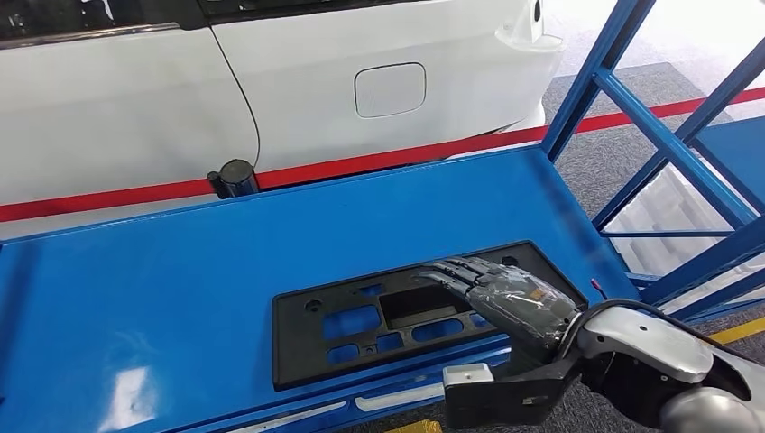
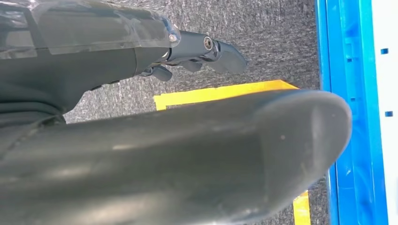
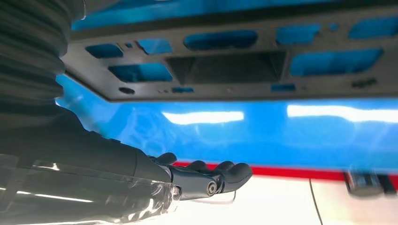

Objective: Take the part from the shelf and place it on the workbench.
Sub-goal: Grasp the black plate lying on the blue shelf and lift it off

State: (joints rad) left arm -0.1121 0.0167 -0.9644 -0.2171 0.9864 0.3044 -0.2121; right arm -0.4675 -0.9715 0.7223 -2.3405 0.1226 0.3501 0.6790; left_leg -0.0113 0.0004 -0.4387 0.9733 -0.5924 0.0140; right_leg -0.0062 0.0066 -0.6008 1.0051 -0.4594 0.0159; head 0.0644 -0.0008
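The black plastic mounting panel [image 1: 397,311] lies flat on the blue workbench [image 1: 180,262], close to the near edge and toward its right end, long side running along that edge. So the part looks delivered; the step in hand reads as the release and pull-away.

The right hand [image 1: 505,293] is over the panel's right portion, fingers [image 1: 460,271] stretched out and spread, gripping nothing. From the right wrist view the right hand is seen with straight fingers and clear air between them and the panel [image 3: 234,65], so the hand appears to be apart from it rather than pressing on it, though the exact gap is hard to judge.

To finish well: lift the hand straight off before drawing the arm back, so no fingertip catches one of the cut-out openings and drags the panel toward the near edge, where it has little margin. Keep the wrist clear of the blue shelf frame [image 1: 668,144] standing just off the workbench's right end.

The left hand [image 2: 197,49] hangs over grey carpet beside the workbench, fingers loosely curled and holding nothing; whether they are fully closed, I cannot tell.
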